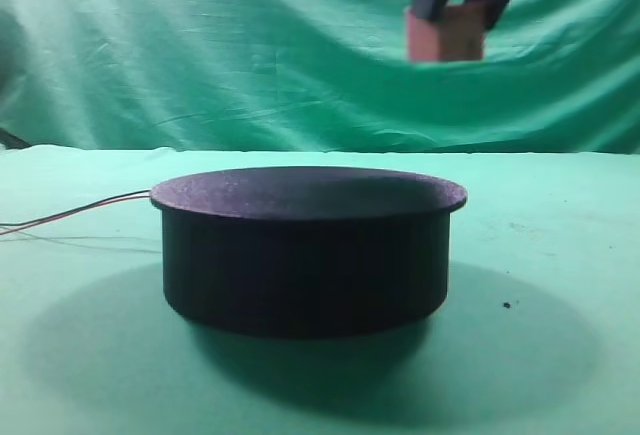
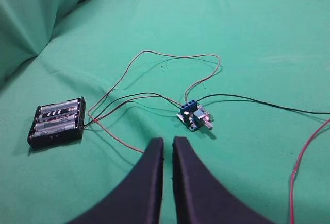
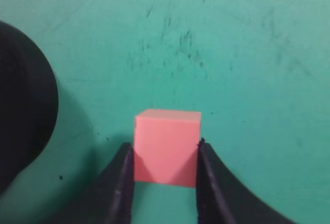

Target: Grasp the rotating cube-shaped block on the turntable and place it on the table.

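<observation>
With the cube [image 3: 167, 147] clamped between the right gripper's [image 3: 166, 175] jaws, hangs high above the table [image 3: 232, 54], clear of the turntable [image 3: 23, 105] to its left, needs only straight lowering; left gripper [image 2: 168, 149] closed, empty.

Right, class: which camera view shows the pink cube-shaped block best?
The right wrist view: the cube-shaped block fills the centre, sharp, clamped between the right gripper fingers above the green table. The exterior high view shows it small and blurred, held in the air to the right of the turntable. The left wrist view does not show it.
</observation>
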